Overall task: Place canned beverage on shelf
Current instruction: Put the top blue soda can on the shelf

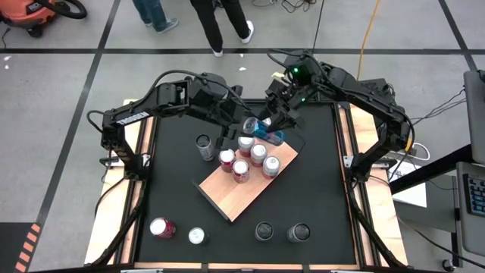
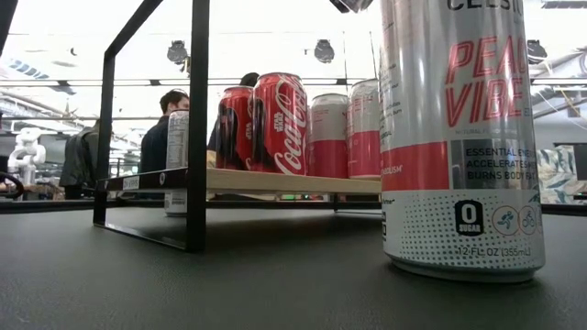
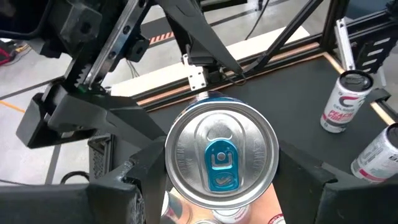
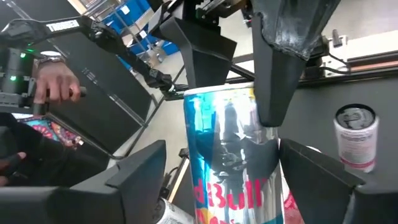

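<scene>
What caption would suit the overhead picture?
Two dark arms meet over a light-brown wooden shelf holding five cans, the left claw gripping a blue-and-silver can beside the right claw.

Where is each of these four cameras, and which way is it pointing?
High: overhead, facing straight down on the shelf; both arms show.
Low: tabletop height, facing across past the Celsius can; no arm clear.
Left wrist: looks down onto the Red Bull can, left gripper clamping it.
Right wrist: faces that can's side, right gripper open.
Shared: both wrist views see that can.

Two black jointed arms (image 1: 174, 98), green indicator light (image 1: 296, 73)
</scene>
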`<state>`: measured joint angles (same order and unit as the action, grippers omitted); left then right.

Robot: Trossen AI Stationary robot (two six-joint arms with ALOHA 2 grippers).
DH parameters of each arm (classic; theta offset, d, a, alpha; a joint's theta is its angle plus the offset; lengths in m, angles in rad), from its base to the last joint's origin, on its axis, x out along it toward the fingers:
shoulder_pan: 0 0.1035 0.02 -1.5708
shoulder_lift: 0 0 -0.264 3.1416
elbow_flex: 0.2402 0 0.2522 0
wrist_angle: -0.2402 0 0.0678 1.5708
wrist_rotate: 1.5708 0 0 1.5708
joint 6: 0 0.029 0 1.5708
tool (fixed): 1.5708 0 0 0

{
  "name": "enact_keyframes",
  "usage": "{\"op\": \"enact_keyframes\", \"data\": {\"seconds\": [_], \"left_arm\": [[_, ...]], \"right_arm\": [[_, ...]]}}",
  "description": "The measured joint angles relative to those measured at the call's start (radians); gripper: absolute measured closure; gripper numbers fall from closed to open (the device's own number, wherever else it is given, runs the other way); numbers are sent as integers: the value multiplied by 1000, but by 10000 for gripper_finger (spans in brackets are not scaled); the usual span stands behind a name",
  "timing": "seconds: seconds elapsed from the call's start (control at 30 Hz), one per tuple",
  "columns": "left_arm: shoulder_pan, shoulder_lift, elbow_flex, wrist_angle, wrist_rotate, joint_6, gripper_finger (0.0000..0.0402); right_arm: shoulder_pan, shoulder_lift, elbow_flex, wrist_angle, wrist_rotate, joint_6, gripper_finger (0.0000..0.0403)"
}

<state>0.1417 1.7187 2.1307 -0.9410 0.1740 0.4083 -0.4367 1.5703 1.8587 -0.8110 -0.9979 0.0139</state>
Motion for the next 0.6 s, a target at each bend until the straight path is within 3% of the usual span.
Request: {"op": "enact_keyframes", "data": {"seconds": [0.3, 0.6], "left_arm": [[-1, 22, -1, 57, 28, -3, 178], [-12, 34, -1, 94, -13, -10, 168]], "right_arm": [[33, 25, 0, 2, -51, 9, 109], [34, 36, -1, 8, -59, 8, 171]]}}
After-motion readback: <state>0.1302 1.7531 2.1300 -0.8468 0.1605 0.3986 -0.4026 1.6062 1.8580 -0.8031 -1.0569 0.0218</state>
